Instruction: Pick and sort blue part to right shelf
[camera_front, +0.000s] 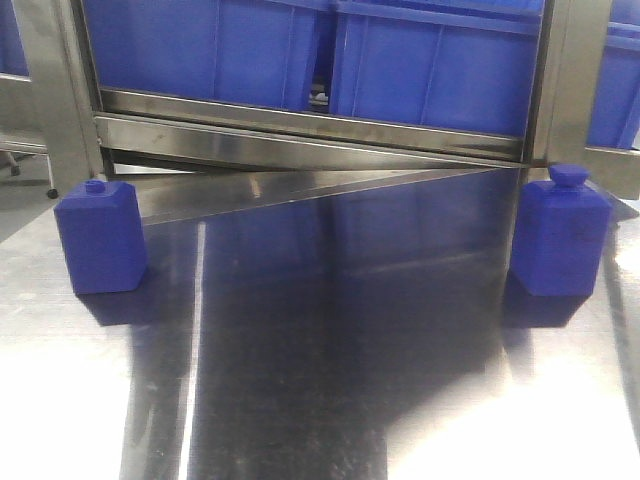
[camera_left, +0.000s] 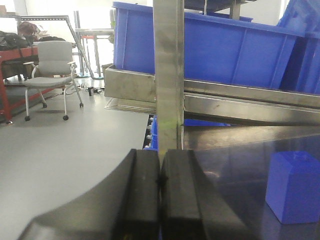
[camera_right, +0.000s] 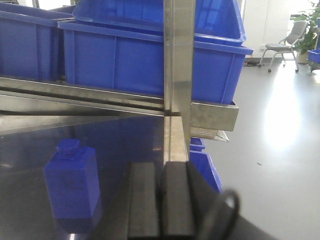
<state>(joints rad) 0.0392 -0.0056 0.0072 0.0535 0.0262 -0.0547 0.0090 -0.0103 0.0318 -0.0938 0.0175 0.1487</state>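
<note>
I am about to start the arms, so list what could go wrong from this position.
1. Both arms' jaws stand shut. If they approach unopened, they could topple the right blue part, which stands upright on the slick steel table.
2. A rack upright stands straight ahead of the right arm's jaws, so a straight advance may strike it.
3. The blue crate wall rises above the front rail, so a low carry could catch it.

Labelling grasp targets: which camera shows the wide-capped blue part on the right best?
Front view: the blue part stands whole and upright on the table, cap clear. Right wrist view has the blue part too, dimmer and low left. Left wrist view shows only the other part, cut by the frame edge.
</note>
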